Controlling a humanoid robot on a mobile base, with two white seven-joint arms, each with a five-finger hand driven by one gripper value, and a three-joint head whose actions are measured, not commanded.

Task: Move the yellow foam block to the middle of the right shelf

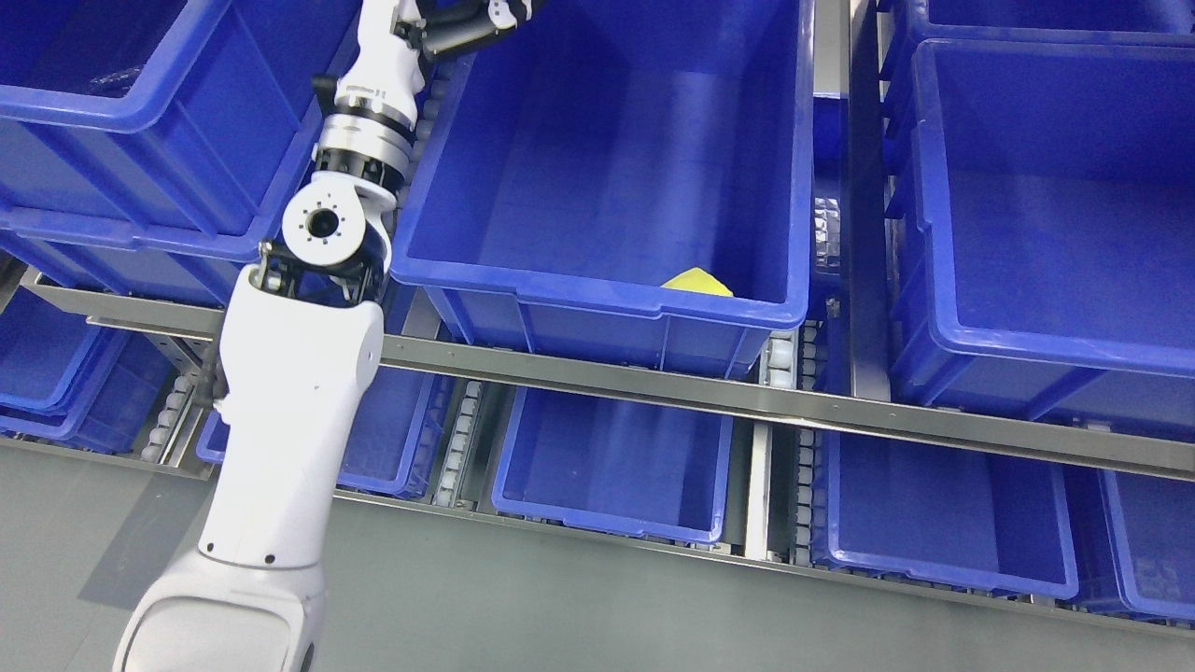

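L arm (299,373) is coming in from lower left, reaching up past the rack rail; left hand (467,23) is sitting at the top edge over the far-left rim of the centre bin (607,308). Fingers are partly cropped – they are looking loosely curled w/ nothing in them. R arm is not showing.

Yellow foam block (698,282) is lying in the near-right corner of that bin, mostly hidden behind the front wall – only a top wedge is showing, well apart from the hand.

Right bin (1027,345) is sitting beyond the upright post (864,187), empty as far as visible.

Handling, est.: foam is likely light, soft, compressible, not fragile. Grip across opposite flat faces, moderate squeeze; corner position is limiting finger access.
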